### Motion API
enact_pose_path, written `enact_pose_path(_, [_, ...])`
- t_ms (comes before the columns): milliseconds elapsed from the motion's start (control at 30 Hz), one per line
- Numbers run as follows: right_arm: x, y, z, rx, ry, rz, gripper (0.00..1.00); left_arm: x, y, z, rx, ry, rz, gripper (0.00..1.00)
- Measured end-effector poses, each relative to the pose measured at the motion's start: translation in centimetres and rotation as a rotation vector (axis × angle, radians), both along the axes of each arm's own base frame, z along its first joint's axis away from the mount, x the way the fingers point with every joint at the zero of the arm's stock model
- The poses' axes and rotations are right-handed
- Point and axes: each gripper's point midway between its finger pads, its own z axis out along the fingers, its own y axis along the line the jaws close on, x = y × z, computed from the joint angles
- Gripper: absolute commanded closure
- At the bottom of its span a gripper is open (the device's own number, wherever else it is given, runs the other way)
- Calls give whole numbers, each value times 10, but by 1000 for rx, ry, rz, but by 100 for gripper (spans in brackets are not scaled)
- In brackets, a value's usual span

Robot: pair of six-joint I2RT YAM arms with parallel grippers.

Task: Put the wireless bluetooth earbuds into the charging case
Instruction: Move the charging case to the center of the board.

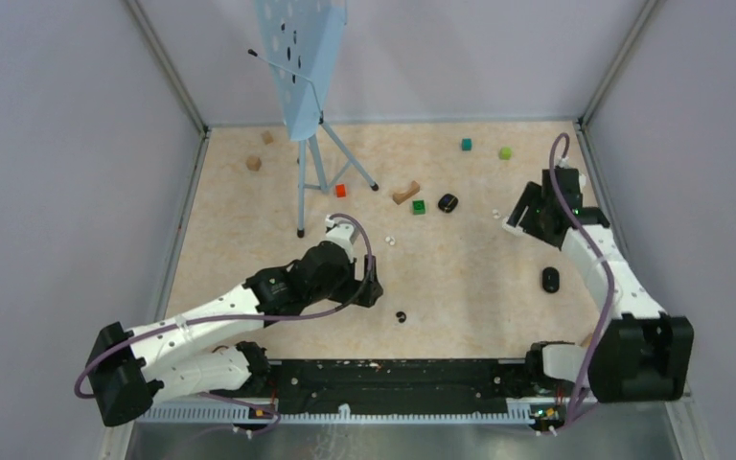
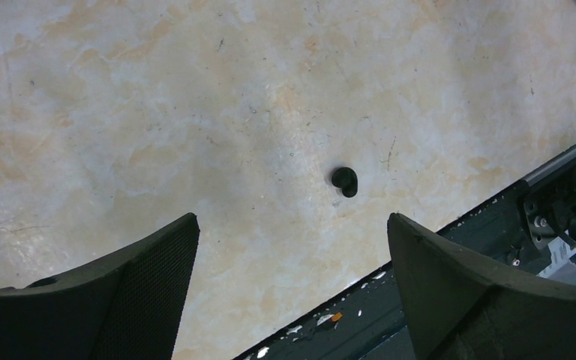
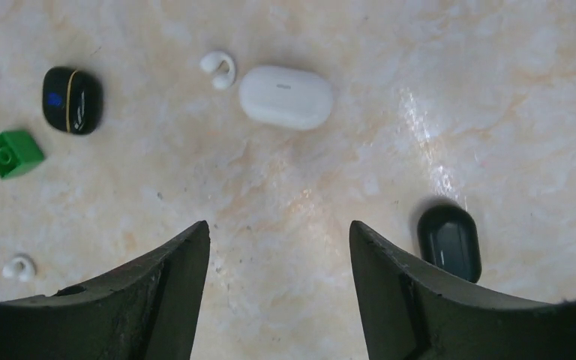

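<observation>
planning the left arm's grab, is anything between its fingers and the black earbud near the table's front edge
Nothing visible does. Only tabletop lies between the left arm's open fingers and the black earbud, which sits just ahead of them, off-centre toward the image-right finger.

Your worktop (image 3: 495,82) is cream, marbled with peach-tan veins. On it you have a plain white case (image 3: 286,97), a white earbud (image 3: 218,69) and a second white earbud (image 3: 19,268). You also have a glossy black case (image 3: 73,100) with a gold line and a blue mark, a dull black case (image 3: 449,241) and a bright green block (image 3: 13,153). The black earbud (image 2: 345,181) is matte. You also have a red cube (image 1: 340,190), a teal cube (image 1: 466,145) and a lime cube (image 1: 505,152). Your left hand (image 2: 292,219) is black, one pad finely meshed.
</observation>
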Motion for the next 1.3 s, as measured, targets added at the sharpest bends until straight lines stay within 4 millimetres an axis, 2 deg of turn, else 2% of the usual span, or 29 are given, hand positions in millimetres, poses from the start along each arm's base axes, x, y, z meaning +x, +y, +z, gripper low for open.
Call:
enact_pose_path(67, [14,-13,-5,-19,36,-36,31,-1,-2,0,-5,2,-13,1])
enact_pose_path(200, [43,-16,-39,-45,159,-25,29,-4,-5,2,-17,4,-40,1])
enact_pose_path(333, [54,-21,-72,-42,262,-17,29,-7,-5,7,-36,-9,-58,1])
enact_pose_path(433, [62,-28,-83,-22,287,-18,29,-8,-3,10,-45,-29,-66,1])
enact_pose_path(700, [75,-27,-85,-5,267,46,31,-13,-7,13,-83,-33,-101,1])
enact_pose_path(833, [82,-24,-94,3,270,73,32,-19,-12,16,-138,-42,-136,1])
enact_pose_path(1000, [87,-21,-101,13,277,97,40,-23,-16,16,-150,-30,-167,1])
enact_pose_path(1167, [87,-15,-101,22,265,113,41,-28,-24,20,-176,-34,-220,1])
enact_pose_path(1300, [77,-3,-102,19,252,141,41,-28,-28,25,-195,-51,-242,1])
